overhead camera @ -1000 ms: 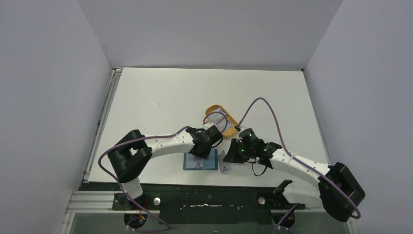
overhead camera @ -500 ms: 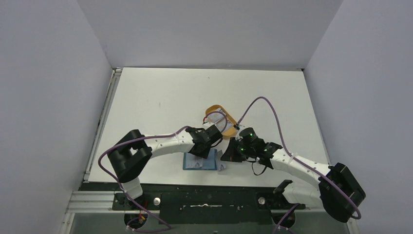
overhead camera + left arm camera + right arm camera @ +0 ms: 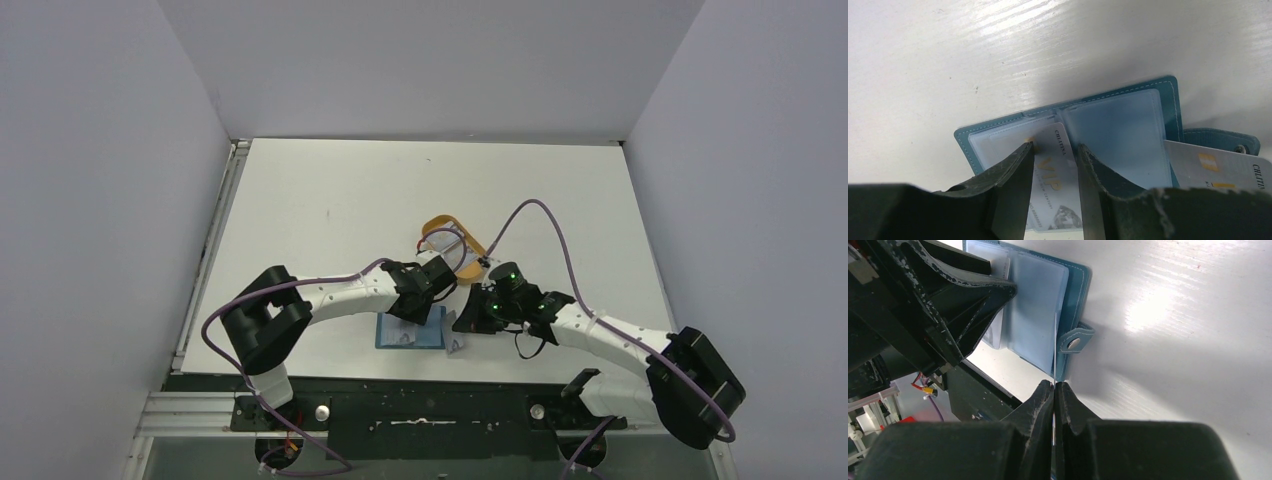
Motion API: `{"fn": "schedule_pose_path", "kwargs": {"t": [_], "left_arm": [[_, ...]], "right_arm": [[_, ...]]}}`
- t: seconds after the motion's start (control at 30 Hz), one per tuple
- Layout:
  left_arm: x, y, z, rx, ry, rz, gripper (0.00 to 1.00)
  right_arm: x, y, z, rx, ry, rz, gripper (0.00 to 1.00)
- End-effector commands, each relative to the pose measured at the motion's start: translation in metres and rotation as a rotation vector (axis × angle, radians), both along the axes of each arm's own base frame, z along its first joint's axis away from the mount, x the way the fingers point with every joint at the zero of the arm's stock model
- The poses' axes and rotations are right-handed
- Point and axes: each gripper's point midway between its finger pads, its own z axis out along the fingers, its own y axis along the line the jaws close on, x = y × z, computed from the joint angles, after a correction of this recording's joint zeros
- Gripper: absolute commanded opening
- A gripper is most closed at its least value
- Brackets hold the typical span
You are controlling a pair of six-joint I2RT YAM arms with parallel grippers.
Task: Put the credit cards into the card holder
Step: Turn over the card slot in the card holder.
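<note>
The card holder (image 3: 1118, 130) lies open on the table, clear pockets up, its snap tab (image 3: 1233, 142) to the right. One credit card (image 3: 1055, 175) with gold VIP print lies on its left half, the far end tucked into a pocket. My left gripper (image 3: 1055, 147) hovers over this card, jaws a little apart, and the card runs under the left finger. My right gripper (image 3: 1054, 385) is shut on a second credit card (image 3: 1218, 167), seen edge-on (image 3: 1054, 355) in the right wrist view, at the holder's (image 3: 1035, 315) tab side. From above, both grippers crowd the holder (image 3: 410, 335).
An orange-tan oval tray (image 3: 452, 232) sits just behind the two wrists, with purple cables looping over it. The table's front edge and black rail (image 3: 420, 385) lie close below the holder. White walls close in the sides and back.
My right gripper has shifted slightly left towards the holder with its card. The left gripper stays over the holder, its jaws a touch narrower.
</note>
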Motion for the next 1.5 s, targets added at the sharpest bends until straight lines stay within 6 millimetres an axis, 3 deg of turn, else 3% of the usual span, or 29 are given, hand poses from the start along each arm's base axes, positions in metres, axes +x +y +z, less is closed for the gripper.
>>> {"fn": "schedule_pose_path", "kwargs": {"t": [0.0, 0.37, 0.43, 0.6, 0.77, 1.13, 1.47], "left_arm": [[-0.007, 0.012, -0.01, 0.02, 0.045, 0.015, 0.33], [-0.008, 0.009, -0.006, 0.005, 0.048, 0.014, 0.34], [-0.008, 0.008, -0.004, 0.003, 0.047, 0.015, 0.38], [-0.005, 0.006, 0.011, -0.021, 0.032, 0.019, 0.62], [-0.002, 0.004, 0.031, -0.056, 0.009, 0.021, 0.72], [0.0, -0.006, 0.073, -0.267, -0.011, 0.071, 0.81], [0.013, -0.022, 0.072, -0.528, 0.078, 0.095, 0.83]], "right_arm": [[0.006, 0.012, 0.007, 0.056, -0.032, 0.012, 0.0], [0.005, 0.025, 0.01, 0.096, -0.032, 0.045, 0.0], [0.004, 0.026, 0.009, 0.1, -0.025, 0.049, 0.0], [0.006, 0.032, 0.009, 0.12, -0.028, 0.055, 0.0], [0.008, 0.036, 0.01, 0.129, -0.031, 0.055, 0.0], [0.01, 0.049, 0.021, 0.154, -0.051, 0.073, 0.0], [0.013, 0.058, 0.025, 0.173, -0.065, 0.085, 0.0]]}}
